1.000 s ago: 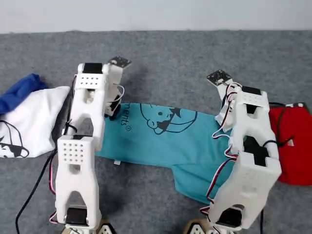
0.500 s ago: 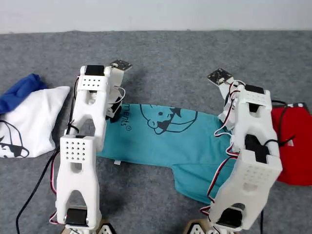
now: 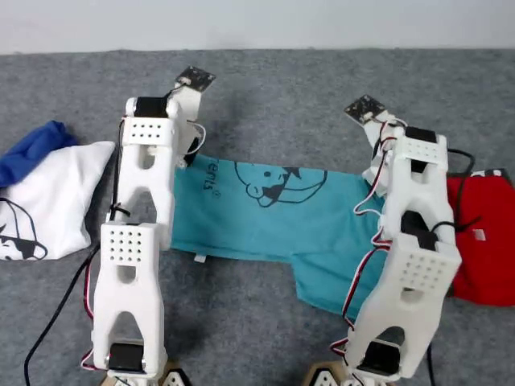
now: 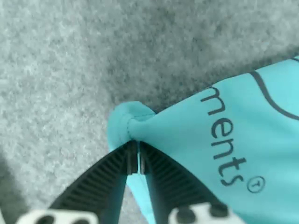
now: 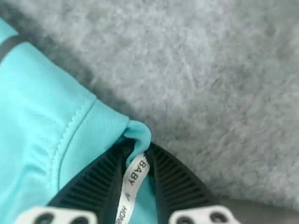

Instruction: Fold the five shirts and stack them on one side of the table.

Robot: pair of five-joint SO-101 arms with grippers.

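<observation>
**Position.** The teal shirt [image 3: 265,217] lies across the middle of the worktop [image 3: 282,88], print side up, between the left arm [image 3: 133,241] and the right arm [image 3: 410,257]. A white shirt [image 3: 40,201] and a blue shirt [image 3: 32,149] lie at the left edge. A red shirt [image 3: 483,233] lies at the right edge.

**Grip state.** The left jaws are clamped together on the far left corner of the teal shirt, with a small tuft of fabric showing past the tips. The right jaws are clamped on the far right corner, and the sewn label [image 5: 133,179] is pinched between them along with the hem.

**Step in hand (judged).** The far edge is held at both ends, being drawn away from the near edge to straighten the shirt after the first fold.

**Procedure.**
1. Raise both corners only enough to clear the cloth beneath.
2. Move both arms at the same pace, so the held edge stays straight and lightly taut.
3. The part of the shirt near the right arm's base hangs lower than the rest. Expect an uneven near edge and align to the body, not to this part.
4. The right hold looks shallow. Avoid sharp pulls that could strip it.
5. Lower the edge fully, then release both sides together.
</observation>
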